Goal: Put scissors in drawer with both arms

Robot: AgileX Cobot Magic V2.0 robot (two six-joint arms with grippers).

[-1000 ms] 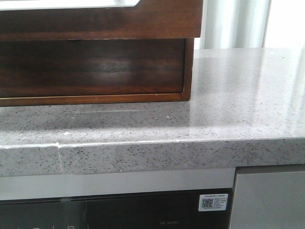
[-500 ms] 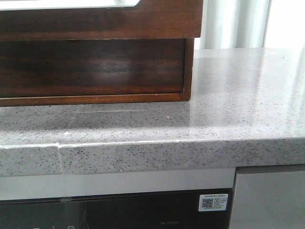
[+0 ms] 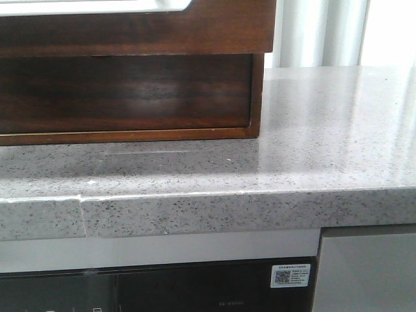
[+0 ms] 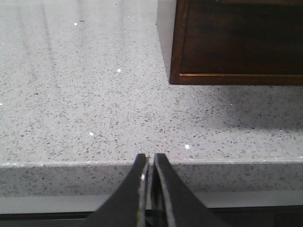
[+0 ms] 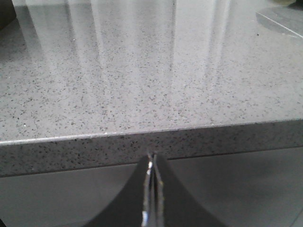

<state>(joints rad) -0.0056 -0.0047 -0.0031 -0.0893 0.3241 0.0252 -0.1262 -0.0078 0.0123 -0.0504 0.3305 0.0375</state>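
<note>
Taking the grey speckled stone counter (image 3: 312, 162) as the landmark, the nearest things are the two grippers, both held in front of and slightly below its front edge. The left black gripper (image 4: 150, 163) has its two slim fingers nearly together, only a thin slit showing between the tips, and nothing is held between them. The right black gripper (image 5: 152, 163) has its fingers pressed together with a shiny seam between them, and it also grips nothing. Under the counter's front edge runs a pale strip, and below that a black glossy appliance panel (image 3: 156, 289) carries a small white label with a code square (image 3: 290, 275); a grey cabinet door (image 3: 367, 270) sits beside the panel. On top of the counter, set back from its front edge, rests a dark brown glossy wooden cabinet (image 3: 130, 97), its base touching the stone. At the upper part of this cabinet the broad dark brown drawer front with a pale round-cornered cutout along its top edge (image 3: 136, 29) stands forward of the recessed panel beneath it. Behind the counter hang pale curtains (image 3: 318, 32). The scissors appear in none of the views.
</note>
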